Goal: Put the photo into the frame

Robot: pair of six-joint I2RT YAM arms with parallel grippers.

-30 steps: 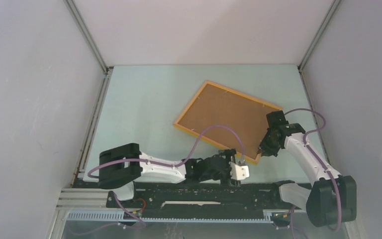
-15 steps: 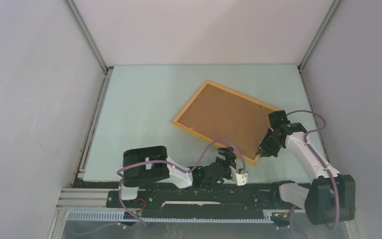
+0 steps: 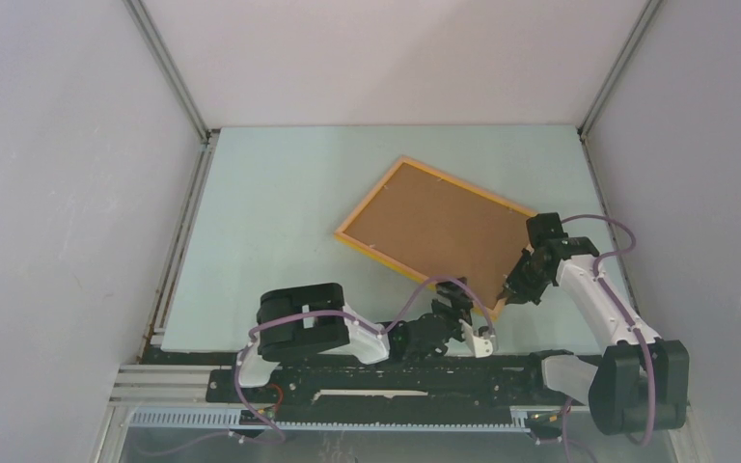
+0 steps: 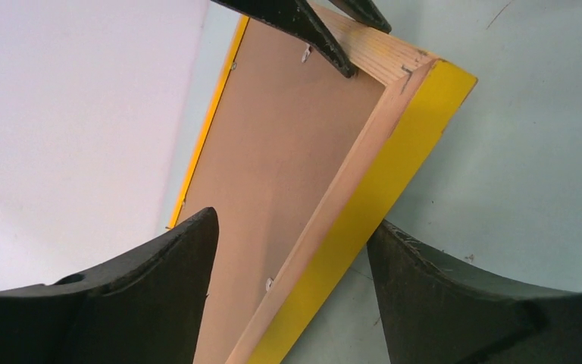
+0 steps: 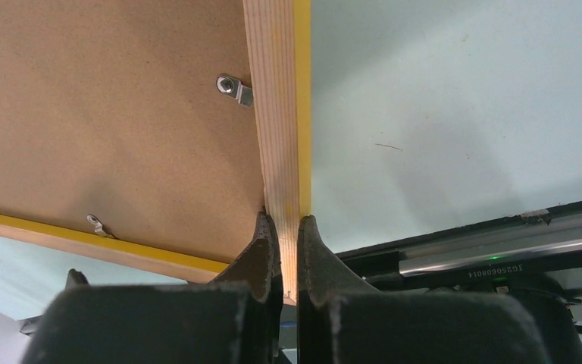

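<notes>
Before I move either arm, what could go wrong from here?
1. The right end effector pinches only the thin rail of the frame near one corner; a pull could twist it loose.
2. The left end effector is open close to that corner; a sideways move may knock the frame.
3. The backing board covers the frame and no photo shows, so I cannot confirm it is inside.

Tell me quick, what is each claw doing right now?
Left gripper: open, holding nothing.
Right gripper: closed on the frame's edge.
</notes>
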